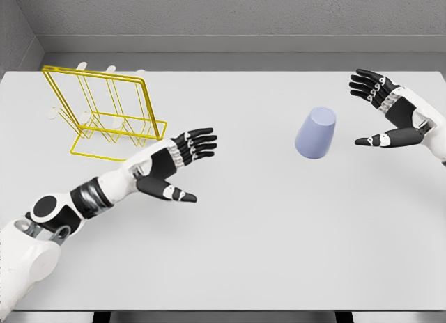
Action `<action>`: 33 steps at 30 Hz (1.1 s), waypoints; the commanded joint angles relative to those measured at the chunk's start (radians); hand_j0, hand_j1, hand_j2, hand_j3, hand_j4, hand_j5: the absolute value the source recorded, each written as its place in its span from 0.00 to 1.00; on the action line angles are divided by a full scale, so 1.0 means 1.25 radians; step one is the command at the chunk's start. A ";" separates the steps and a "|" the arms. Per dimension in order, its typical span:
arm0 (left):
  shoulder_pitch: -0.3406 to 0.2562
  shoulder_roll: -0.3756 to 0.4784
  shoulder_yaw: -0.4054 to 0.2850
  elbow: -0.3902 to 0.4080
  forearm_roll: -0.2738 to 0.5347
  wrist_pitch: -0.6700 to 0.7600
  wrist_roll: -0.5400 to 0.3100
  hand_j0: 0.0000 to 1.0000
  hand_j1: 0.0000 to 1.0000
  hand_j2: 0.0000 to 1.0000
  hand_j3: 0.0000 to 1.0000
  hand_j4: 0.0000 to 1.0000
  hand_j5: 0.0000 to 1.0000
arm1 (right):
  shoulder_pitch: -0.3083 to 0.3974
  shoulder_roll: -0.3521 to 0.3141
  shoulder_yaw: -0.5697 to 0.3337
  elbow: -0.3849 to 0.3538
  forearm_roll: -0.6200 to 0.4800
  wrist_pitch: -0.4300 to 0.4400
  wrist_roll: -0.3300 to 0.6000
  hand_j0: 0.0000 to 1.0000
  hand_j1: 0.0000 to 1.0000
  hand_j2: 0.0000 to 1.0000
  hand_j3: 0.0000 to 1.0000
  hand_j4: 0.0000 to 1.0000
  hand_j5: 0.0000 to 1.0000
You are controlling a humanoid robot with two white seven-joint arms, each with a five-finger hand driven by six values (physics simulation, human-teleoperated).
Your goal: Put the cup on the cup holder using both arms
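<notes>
pale lavender plastic cup sits upside down on white table, right hand just beside it and left hand near yellow wire cup holder, both hands released, fingers spread.

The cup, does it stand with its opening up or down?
Down, it seems. The cup shows a closed flat end on top and widens toward the table; no open rim is visible. Neither hand touches it.

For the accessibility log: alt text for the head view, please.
A lavender cup stands upside down on a white table, untouched, between two open hands: right hand beside it, left hand near a yellow wire rack.
</notes>
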 commanded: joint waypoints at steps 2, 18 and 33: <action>0.000 -0.026 0.023 0.001 -0.028 -0.001 0.000 1.00 1.00 1.00 1.00 1.00 1.00 | 0.001 0.002 -0.003 0.001 -0.005 -0.001 0.000 1.00 1.00 1.00 1.00 1.00 1.00; -0.006 -0.047 0.011 0.025 -0.183 -0.117 0.000 1.00 1.00 1.00 1.00 1.00 1.00 | 0.005 0.120 -0.020 0.201 0.059 -0.002 0.000 1.00 1.00 1.00 1.00 1.00 1.00; -0.017 -0.036 -0.060 0.051 -0.192 -0.158 0.124 1.00 1.00 1.00 1.00 1.00 1.00 | -0.006 0.202 -0.022 0.263 0.101 0.001 0.000 1.00 1.00 1.00 1.00 1.00 1.00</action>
